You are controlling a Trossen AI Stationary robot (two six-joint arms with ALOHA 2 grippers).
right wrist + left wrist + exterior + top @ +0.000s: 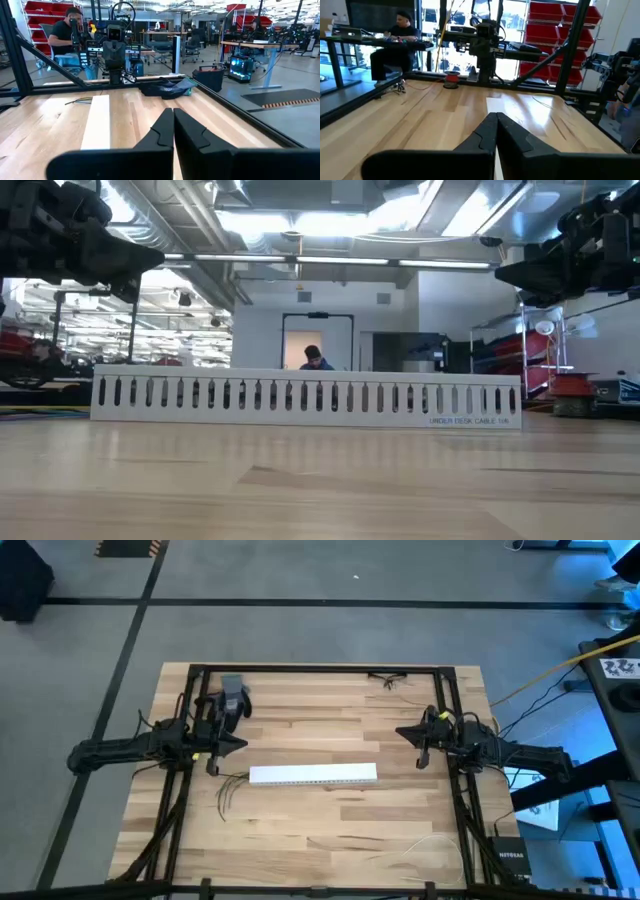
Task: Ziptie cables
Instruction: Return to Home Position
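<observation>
left arm (pixel 120 752), right arm (pixel 520 753): black | yellow wrist marks (pixel 197 753) | left gripper (pixel 495 117): black wedge

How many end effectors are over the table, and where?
2, both shut: the left end effector near the white duct's left end, the right end effector near its right end. None hidden.

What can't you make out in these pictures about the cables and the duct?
1. Cables: high view, closed cable duct covers all but ends toward the left arm; any zip tie unseen.
2. Low view: duct wall hides its inside; edges partly crop left gripper and right gripper.
3. Dark item, table's far edge: too small.
</observation>
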